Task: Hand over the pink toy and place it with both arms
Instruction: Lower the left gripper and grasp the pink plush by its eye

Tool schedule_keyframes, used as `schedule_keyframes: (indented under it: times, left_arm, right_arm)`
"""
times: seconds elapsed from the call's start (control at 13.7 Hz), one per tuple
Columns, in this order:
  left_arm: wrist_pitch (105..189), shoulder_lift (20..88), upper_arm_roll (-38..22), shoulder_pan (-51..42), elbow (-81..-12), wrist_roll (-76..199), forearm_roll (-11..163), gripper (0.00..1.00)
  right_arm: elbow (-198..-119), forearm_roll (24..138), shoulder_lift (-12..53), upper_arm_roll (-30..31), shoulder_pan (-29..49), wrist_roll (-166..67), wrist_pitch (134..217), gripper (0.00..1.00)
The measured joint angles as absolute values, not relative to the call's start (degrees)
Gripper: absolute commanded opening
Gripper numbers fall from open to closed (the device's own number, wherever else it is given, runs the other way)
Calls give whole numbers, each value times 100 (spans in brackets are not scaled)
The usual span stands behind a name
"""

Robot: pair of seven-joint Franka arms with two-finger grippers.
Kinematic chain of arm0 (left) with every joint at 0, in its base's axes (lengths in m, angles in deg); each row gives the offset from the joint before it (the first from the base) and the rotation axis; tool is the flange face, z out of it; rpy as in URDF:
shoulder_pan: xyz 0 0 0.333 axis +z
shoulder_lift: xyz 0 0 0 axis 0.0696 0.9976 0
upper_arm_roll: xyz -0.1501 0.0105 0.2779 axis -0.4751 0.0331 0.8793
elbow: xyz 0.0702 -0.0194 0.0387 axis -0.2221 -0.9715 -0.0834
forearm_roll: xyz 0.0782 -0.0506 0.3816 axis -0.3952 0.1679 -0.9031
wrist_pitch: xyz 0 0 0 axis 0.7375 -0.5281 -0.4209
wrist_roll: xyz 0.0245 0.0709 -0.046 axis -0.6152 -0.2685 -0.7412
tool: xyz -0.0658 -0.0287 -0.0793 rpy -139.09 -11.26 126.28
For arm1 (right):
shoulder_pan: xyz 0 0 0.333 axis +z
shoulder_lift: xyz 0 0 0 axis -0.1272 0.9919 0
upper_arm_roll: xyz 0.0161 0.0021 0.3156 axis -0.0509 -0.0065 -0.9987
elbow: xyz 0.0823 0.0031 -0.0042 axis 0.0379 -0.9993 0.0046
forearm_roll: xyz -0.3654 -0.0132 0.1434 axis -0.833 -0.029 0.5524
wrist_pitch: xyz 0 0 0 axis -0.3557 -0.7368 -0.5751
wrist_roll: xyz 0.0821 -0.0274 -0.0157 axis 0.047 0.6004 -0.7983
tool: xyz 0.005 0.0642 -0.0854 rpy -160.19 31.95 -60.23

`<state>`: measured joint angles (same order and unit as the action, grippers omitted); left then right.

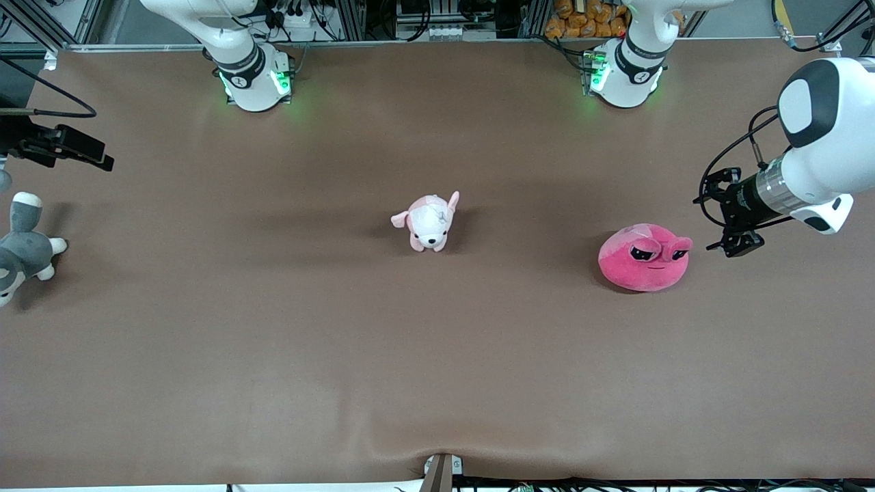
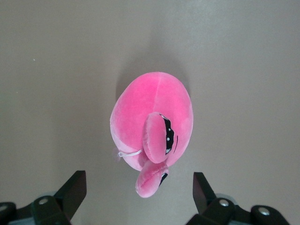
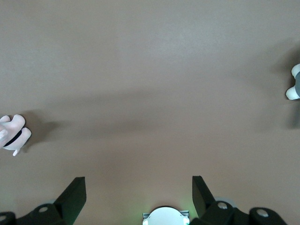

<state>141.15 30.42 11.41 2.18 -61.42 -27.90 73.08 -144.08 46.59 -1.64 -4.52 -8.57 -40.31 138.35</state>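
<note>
Left gripper [image 1: 730, 236] spread wide, empty, hovers beside pink toy [image 1: 644, 257] at left arm's end of table [image 1: 437, 355]. Advice: descend centred, pinch body below bulging eyes. Right gripper [image 1: 75, 152] spread, waits over opposite end.

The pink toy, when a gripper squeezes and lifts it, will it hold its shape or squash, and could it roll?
The pink toy looks like soft plush, so it would probably squash between the fingers rather than resist. Its fuzzy fabric likely grips well instead of slipping. It sits as a low rounded blob on the table, so a push would more likely slide it than roll it. The bulging eyes may flop.
</note>
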Motion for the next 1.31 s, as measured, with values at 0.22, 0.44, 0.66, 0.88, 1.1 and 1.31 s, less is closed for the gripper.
schedule_keyframes:
  times: [0.22,0.44,0.66,0.88,1.1,1.31]
  left_arm:
    - [14290,3148,1139,218,-6225,-2794,7308,96]
    - [14468,3386,1139,219,-6249,-2795,7308,90]
    - [14569,3587,1139,219,-6249,-2795,7308,84]
    - [14615,3669,1137,219,-6249,-2796,7308,79]
    - [14655,3757,1137,221,-6249,-2796,7308,64]
    - [14670,3826,1137,230,-6249,-2796,7308,45]
  right_arm:
    - [-14408,4659,-161,-450,-856,-4031,13853,100]
    - [-14408,4659,-156,-413,-859,-4031,13861,100]
    - [-14408,4657,-143,-377,-862,-4035,13862,100]
    - [-14408,4657,-133,-366,-918,-4037,13859,100]
    - [-14371,4639,-134,-370,-922,-4041,13861,100]
    - [-14302,4631,-134,-348,-969,-4093,13859,100]
